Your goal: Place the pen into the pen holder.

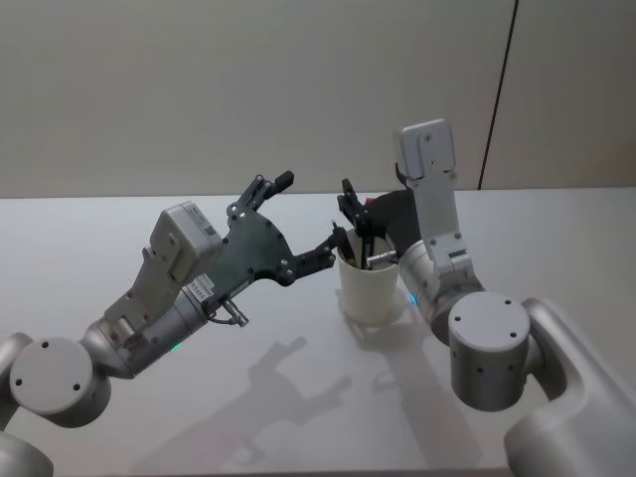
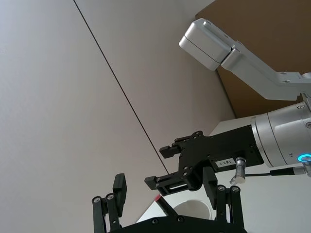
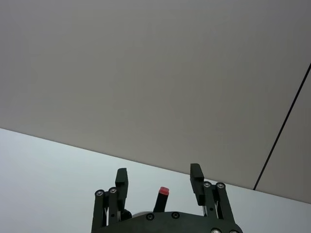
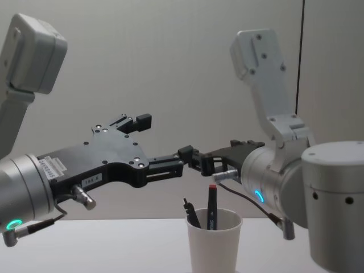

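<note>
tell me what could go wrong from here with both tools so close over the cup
1. The left tool and right tool, both open, nearly meet above the pen holder; moving either could make them collide.
2. The red-capped pen and a second dark pen stick up past the rim, so a low retreat might snag one and tip the light cup.

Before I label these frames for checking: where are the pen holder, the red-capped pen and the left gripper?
pen holder [image 4: 213, 250]: chest view, front wall.
red-capped pen [image 4: 212, 206]: chest view, upper barrel.
left gripper [image 1: 303, 217]: head view, between fingertips.
</note>
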You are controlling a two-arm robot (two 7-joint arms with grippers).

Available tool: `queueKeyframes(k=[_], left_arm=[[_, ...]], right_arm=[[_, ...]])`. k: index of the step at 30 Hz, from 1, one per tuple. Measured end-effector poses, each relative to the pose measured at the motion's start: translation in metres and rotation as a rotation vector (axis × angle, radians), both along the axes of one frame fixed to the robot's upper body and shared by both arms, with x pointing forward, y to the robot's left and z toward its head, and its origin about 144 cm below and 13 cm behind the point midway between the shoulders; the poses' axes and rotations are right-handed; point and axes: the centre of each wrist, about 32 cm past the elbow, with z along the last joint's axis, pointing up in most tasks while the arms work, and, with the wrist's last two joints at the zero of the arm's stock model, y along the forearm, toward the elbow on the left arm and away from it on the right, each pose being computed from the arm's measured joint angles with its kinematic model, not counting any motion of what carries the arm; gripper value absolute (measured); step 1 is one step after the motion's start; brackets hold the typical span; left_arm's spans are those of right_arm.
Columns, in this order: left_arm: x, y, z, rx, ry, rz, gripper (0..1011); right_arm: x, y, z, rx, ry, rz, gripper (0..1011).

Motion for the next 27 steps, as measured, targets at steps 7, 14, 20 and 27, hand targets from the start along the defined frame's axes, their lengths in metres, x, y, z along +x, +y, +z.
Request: queueKeyframes(k=[7, 14, 20, 27], left_arm=[[0.0, 0.0, 0.0, 0.0, 0.0, 0.0, 1004], [0.0, 0.0, 0.0, 0.0, 0.0, 0.0, 1004], [0.0, 0.0, 0.0, 0.0, 0.0, 0.0, 1004], [0.0, 0.0, 0.0, 0.0, 0.0, 0.0, 1004]], right_arm=[[0.0, -0.001, 0.0, 0.002, 0.002, -0.002, 939], [0.0, -0.003, 0.001, 0.009, -0.002, -0.004, 1001], [-0.003, -0.008, 0.002, 0.024, -0.015, -0.013, 1002], [-0.008, -0.016, 0.004, 0.048, -0.04, -0.031, 1001]])
